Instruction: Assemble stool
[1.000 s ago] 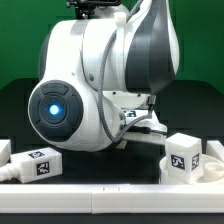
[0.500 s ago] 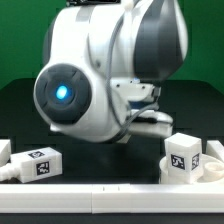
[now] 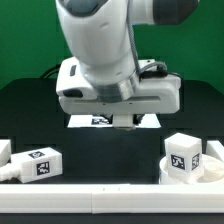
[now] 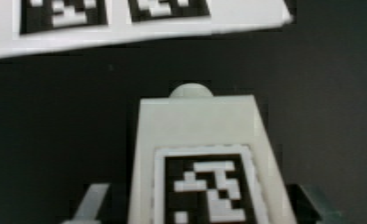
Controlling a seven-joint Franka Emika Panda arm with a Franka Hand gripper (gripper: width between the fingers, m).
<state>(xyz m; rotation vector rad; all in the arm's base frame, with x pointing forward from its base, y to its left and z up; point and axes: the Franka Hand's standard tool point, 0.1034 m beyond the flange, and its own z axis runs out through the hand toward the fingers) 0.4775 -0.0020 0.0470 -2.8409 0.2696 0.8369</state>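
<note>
The claw (image 4: 199, 203) has just finished closing. The arm has also swung round, so its hand now points down at a slant where, a moment ago, its big round joint with the blue light faced the camera. I read this as a grasp just made: one leg is secured and should be ready to carry toward the seat.

The claw is clamped on a white leg (image 4: 201, 140), with a finger (image 4: 95, 200) on each flank and the tag face turned to the wrist camera. Whether the leg is clear of the table I cannot tell.

In the exterior view the claw (image 3: 122, 123) sits over the middle of the black table (image 3: 40, 110), just in front of the marker board (image 3: 88, 121). The held leg is mostly hidden under the hand.

At about 8 o'clock from the claw, near the front edge, lies a second leg (image 3: 38, 163). At about 4 o'clock, well apart, a third leg (image 3: 183, 152) stands at the round seat (image 3: 212, 170). Whether it is in the seat or just before it is unclear.
</note>
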